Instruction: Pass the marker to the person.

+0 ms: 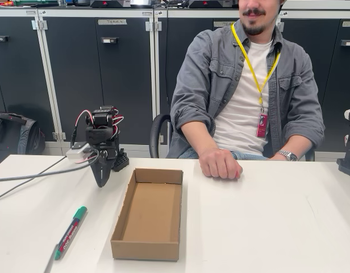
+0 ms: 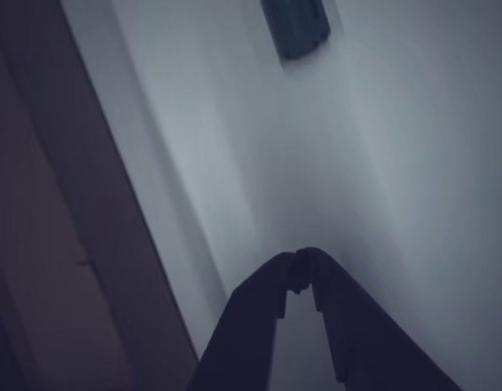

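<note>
In the fixed view, nearest to the camera, the marker (image 1: 70,231) lies flat on the white table (image 1: 266,227), at the near left. Its green cap points to the far right and its red label faces up. Just beside its near end a thin grey stick (image 1: 49,263) lies on the table and runs out of the bottom edge. Right of the marker, with a small gap, stands an open cardboard box (image 1: 148,214); it is long, shallow and holds nothing, and its long side runs from near to far.

Farther back on the left is the black arm (image 1: 100,139), folded low, with red and white wires on top and a grey cable (image 1: 27,175) leaving to the left. The gripper (image 1: 101,181) points down to the table, beyond the marker and well apart from it, near the far left corner of the box. In the wrist view the two fingertips (image 2: 303,262) meet at their ends, so the claw is closed and grips nothing; below it there is only pale table, and a dark blurred object (image 2: 295,26) at the top edge.

Behind the table sits the person (image 1: 246,91). One hand (image 1: 219,164) rests as a loose fist on the table's far edge, right of the box. Dark cabinets (image 1: 95,74) stand behind.
</note>
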